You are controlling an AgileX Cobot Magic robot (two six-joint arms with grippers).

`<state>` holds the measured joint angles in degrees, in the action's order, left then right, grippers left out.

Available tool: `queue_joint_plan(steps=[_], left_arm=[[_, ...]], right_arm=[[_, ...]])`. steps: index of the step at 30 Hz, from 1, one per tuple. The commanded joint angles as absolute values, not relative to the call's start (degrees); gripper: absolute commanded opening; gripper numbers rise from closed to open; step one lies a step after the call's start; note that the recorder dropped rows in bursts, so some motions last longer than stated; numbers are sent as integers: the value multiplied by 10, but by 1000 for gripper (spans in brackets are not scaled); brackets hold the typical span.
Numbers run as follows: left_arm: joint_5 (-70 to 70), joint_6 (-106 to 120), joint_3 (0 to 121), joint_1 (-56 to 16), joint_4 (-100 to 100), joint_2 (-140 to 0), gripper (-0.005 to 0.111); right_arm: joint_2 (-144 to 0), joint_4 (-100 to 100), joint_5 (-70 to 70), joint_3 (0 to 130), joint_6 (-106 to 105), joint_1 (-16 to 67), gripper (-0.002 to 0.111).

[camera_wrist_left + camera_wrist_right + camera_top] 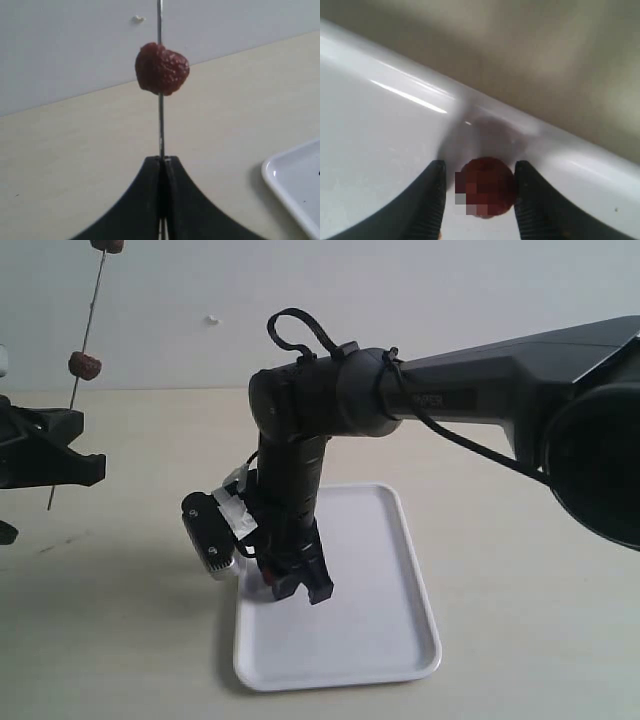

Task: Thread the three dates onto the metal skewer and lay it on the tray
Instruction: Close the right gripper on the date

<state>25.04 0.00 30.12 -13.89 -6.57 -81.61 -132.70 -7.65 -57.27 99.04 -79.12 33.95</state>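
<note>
Noted the metal skewer pinched upright between pressed-together left fingers, two dates threaded, probably held clear of the desk to take the last. Found the third date on the tray, flanked by right fingers; cannot tell whether gripped. Could not read the blurred arm lettering.

One skewer, one tray, three dates (two on the skewer)
</note>
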Motion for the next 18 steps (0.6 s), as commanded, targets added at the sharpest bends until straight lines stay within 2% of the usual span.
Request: queue_joint_plan(steps=[1, 18], left_arm=[[258, 0, 299, -138, -68, -811, 0], [258, 0, 299, -138, -68, -811, 0]], right_arm=[[-1334, -73, -571, 992, -792, 340, 38], [-1334, -73, -573, 992, -778, 340, 32]])
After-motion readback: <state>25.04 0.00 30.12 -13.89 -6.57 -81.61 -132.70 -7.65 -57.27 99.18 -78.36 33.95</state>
